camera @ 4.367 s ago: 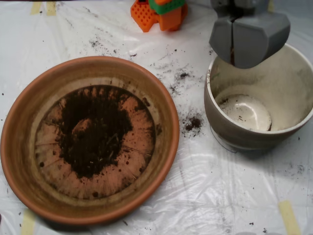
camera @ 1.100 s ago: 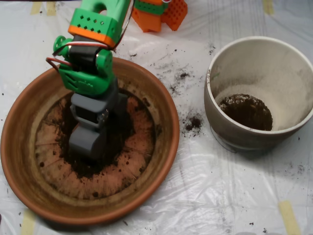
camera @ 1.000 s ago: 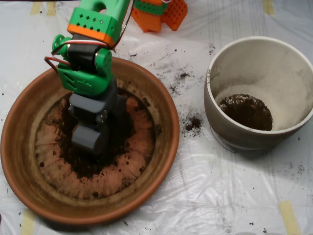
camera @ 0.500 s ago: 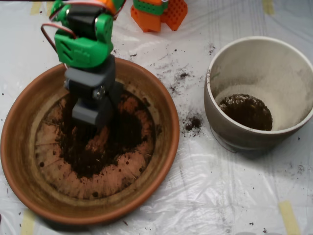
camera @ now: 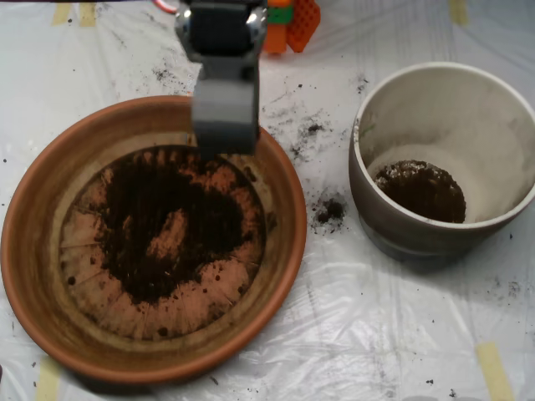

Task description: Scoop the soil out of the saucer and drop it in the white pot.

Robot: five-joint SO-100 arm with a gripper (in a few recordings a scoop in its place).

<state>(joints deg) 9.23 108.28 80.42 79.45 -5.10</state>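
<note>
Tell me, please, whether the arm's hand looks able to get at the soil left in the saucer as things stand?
Probably yes. The hand hangs over the saucer at its far rim, and the soil lies uncovered in the open dish with nothing standing between them.

One saucer (camera: 33,276), one white pot (camera: 393,221), one grey hand (camera: 224,117).

Scoop (camera: 224,125) hangs over the saucer's (camera: 33,251) far rim; soil (camera: 163,225) spread dark across the saucer base, a bare orange patch in its middle; white pot (camera: 376,213) to the right holds a dark clump at its bottom; loose crumbs (camera: 328,209) on the plastic sheet (camera: 376,334) between them.
</note>
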